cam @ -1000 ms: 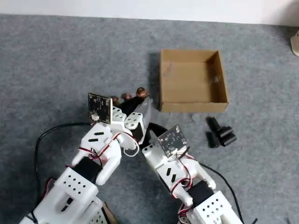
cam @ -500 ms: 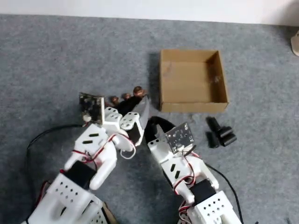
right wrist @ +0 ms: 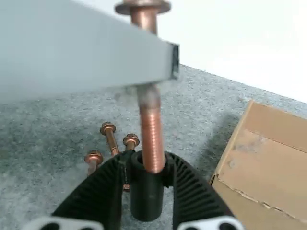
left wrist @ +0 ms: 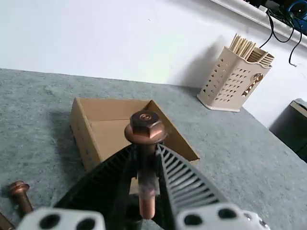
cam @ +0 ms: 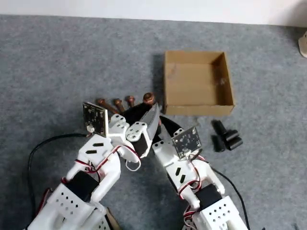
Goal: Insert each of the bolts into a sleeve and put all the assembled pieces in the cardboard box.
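My left gripper [left wrist: 145, 155] is shut on a copper bolt [left wrist: 145, 128], held upright with its hex head on top. My right gripper [right wrist: 146, 168] is shut on a black sleeve [right wrist: 146, 191], and the bolt's threaded end [right wrist: 151, 136] reaches into the sleeve's mouth. In the high view the held bolt [cam: 148, 98] and the left gripper [cam: 147, 114] sit just left of the cardboard box [cam: 198, 108]; the right gripper [cam: 165, 125] is beneath them. Three loose bolts [cam: 117, 103] lie to the left. Several black sleeves [cam: 225, 136] lie below the box's right corner.
The box [left wrist: 84, 129] stands with nothing in it on grey carpet. Loose bolts [right wrist: 109, 133] lie behind the sleeve. A beige perforated holder [left wrist: 235, 72] with sticks stands far off by the wall. A black cable [cam: 43, 143] trails left of the left arm.
The left gripper has risen a little with the bolt, keeping it over the right gripper's sleeve. One more bolt on the carpet has come out from under it.
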Controlling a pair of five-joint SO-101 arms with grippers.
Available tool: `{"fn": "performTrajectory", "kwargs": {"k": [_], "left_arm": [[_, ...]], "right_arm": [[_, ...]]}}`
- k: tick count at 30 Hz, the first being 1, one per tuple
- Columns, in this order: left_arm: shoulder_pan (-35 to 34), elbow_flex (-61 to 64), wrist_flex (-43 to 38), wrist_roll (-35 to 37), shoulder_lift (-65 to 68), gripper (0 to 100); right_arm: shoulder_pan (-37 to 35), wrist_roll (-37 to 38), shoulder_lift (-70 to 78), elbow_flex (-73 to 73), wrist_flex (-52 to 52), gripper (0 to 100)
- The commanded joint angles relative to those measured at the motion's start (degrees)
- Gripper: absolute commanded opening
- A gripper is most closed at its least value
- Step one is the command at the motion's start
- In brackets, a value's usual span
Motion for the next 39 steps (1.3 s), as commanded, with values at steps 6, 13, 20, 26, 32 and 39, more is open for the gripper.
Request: {"fn": "performTrajectory", "kwargs": {"k": [6, 13, 20, 26, 32, 39], "left_arm": [[-0.22, -0.04, 0.09, 0.00, -1.89, 1], [-3.21, -1.10, -0.09, 0.00, -1.89, 1], [-2.95, -0.66, -0.09, 0.00, -1.36, 1], [-2.95, 1.89, -0.18, 0.00, -1.36, 1], [-2.95, 3.47, -0.26, -0.09, -1.36, 1], [-2.59, 5.93, -0.26, -1.32, -1.36, 1]], "right_arm": [[0.75, 0.62, -1.01, 7.25, -1.54, 0.5], [0.75, 0.62, -1.01, 7.25, -1.45, 0.5], [0.75, 0.62, -1.01, 7.25, -1.27, 0.5], [0.75, 0.53, -1.01, 7.25, -1.45, 0.5], [0.40, 0.53, -1.10, 7.25, -1.54, 0.5], [-1.10, 0.53, -1.10, 7.25, -4.79, 0.5]]}}
